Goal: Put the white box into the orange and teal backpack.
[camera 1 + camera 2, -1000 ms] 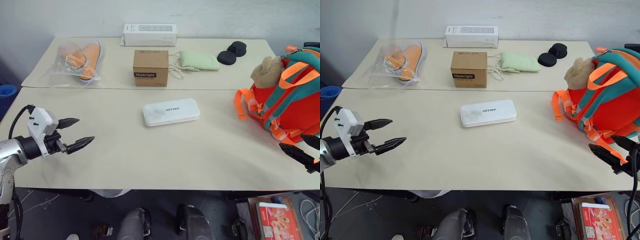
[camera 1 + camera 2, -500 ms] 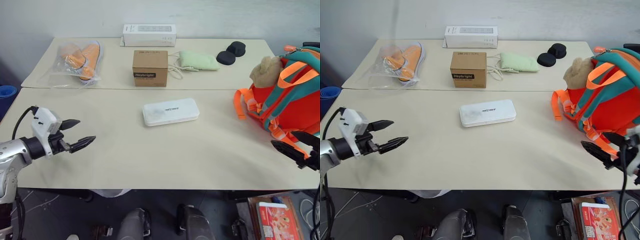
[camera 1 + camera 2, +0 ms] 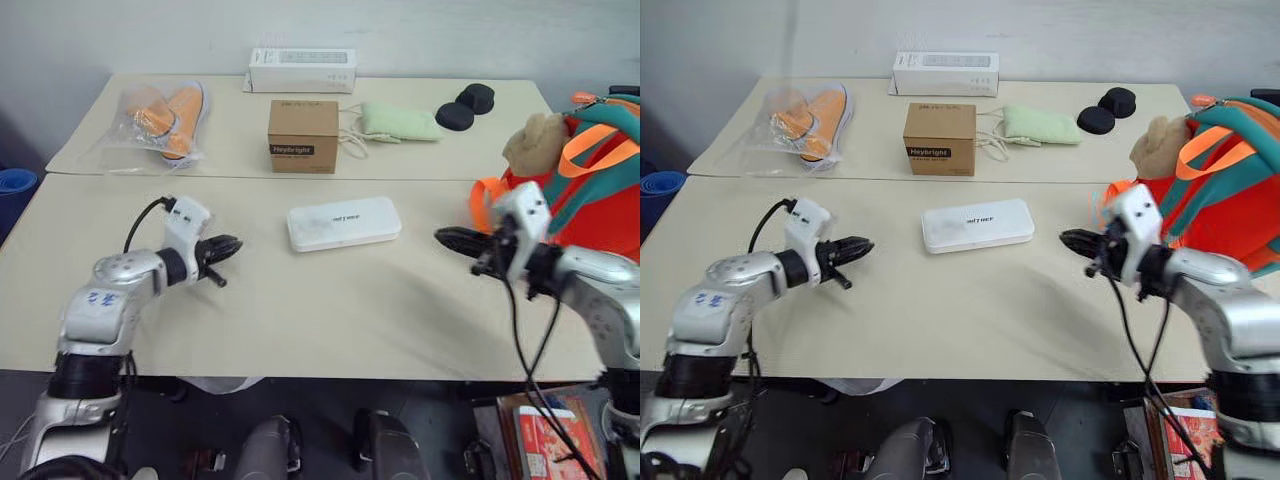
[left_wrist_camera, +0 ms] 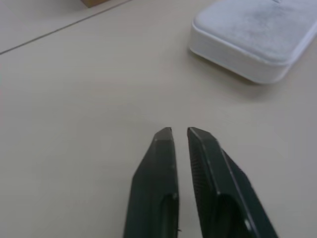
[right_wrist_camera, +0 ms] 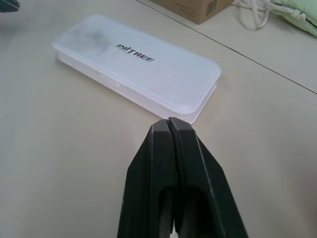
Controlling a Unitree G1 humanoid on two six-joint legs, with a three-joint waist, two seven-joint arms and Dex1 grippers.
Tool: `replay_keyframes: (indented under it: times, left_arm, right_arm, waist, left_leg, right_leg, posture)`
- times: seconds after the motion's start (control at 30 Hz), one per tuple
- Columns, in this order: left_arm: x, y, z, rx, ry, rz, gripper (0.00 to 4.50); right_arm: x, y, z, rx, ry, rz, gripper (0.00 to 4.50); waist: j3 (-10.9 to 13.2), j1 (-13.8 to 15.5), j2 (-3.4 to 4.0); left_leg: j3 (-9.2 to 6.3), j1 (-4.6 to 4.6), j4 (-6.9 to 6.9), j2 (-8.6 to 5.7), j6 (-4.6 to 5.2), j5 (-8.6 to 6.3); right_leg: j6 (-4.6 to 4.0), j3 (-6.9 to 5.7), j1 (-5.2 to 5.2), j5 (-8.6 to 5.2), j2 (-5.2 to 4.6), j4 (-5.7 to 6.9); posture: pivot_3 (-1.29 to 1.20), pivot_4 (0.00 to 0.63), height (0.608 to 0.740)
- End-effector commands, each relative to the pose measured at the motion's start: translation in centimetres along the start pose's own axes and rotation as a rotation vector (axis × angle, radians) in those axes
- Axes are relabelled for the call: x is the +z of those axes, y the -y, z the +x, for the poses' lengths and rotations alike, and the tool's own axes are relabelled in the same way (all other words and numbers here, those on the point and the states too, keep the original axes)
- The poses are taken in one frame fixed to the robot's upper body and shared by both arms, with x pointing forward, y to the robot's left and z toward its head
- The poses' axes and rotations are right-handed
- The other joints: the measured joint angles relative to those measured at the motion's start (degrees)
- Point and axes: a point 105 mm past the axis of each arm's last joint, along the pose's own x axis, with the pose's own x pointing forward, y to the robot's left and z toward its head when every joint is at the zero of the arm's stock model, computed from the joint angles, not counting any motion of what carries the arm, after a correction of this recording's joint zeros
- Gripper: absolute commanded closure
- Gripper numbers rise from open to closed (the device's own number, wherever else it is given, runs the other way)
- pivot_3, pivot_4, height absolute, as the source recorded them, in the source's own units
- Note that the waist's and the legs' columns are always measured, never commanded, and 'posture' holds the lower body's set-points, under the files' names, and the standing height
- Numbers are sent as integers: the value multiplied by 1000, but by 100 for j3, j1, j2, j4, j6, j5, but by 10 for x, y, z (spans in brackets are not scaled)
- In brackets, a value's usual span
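Note:
The white box (image 3: 344,222) lies flat in the middle of the table, its dark lettering up; it also shows in the left wrist view (image 4: 257,39) and the right wrist view (image 5: 138,67). The orange and teal backpack (image 3: 590,170) stands at the right table edge with a tan plush toy (image 3: 533,143) on it. My left gripper (image 3: 226,249) is shut, a little left of the box and pointing at it, nothing held. My right gripper (image 3: 452,239) is shut too, just right of the box, tips aimed at its right end. Neither touches the box.
At the back of the table are a brown carton (image 3: 302,135), a long white carton (image 3: 301,70), a bag with orange shoes (image 3: 160,115), a green pouch (image 3: 397,121) and two black pads (image 3: 465,106). Bare tabletop lies around the box.
Both arms have swung inward from the table's sides to either end of the white box. Both grippers, open before, have shut. The box has not moved.

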Motion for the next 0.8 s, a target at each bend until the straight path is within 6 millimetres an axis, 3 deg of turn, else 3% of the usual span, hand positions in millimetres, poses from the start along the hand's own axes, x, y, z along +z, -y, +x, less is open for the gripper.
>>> replay_keyframes:
  times: [0.03,0.47,0.67,0.8]
  left_arm:
    - [8,-3,8,27,-3,22,4453]
    - [22,31,43,-85,21,45,4453]
    - [19,27,46,-69,7,95,4453]
    - [17,23,45,-59,2,89,4453]
  right_arm:
    - [1,17,21,-98,-16,-40,4500]
    - [-10,24,84,-201,-25,-17,4500]
    - [-12,18,92,-185,-26,-27,4500]
    - [-10,17,86,-194,-20,-11,4500]
  waist:
    - [0,-9,0]
    - [0,-87,0]
    - [0,-152,0]
    - [0,-164,0]
  left_leg:
    - [4,0,0,0,1,1]
    - [17,1,6,9,-6,12]
    - [17,1,4,9,-8,13]
    - [17,1,1,12,-8,13]
  right_leg:
    - [0,3,0,0,25,0]
    - [1,15,-4,0,47,9]
    - [1,16,-3,0,49,7]
    - [1,17,-6,0,51,8]
  posture:
    - [0,150,740]
    - [0,150,740]
    - [0,150,740]
    - [0,150,740]
